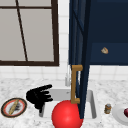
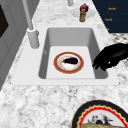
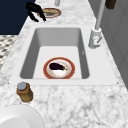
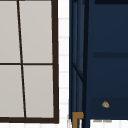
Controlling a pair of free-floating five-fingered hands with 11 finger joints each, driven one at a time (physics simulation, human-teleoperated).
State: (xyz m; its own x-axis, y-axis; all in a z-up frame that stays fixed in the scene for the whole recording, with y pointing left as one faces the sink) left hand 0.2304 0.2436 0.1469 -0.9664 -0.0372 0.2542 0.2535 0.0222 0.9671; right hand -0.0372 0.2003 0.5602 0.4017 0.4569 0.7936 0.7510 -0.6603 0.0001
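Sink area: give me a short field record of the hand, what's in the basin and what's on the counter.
Left hand: black hand over the sink's left edge, fingers relaxed, holding nothing
Basin: white sink holds a red-rimmed plate with a dark eggplant
Left counter: patterned plate
Right counter: small brown jar, white plate
Cabinet: dark blue door open

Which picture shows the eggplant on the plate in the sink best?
The right side view: the eggplant lies unobstructed on the red-rimmed plate, near the camera. The left side view shows it too, slightly farther off. In the front view the red ball covers that part of the sink.
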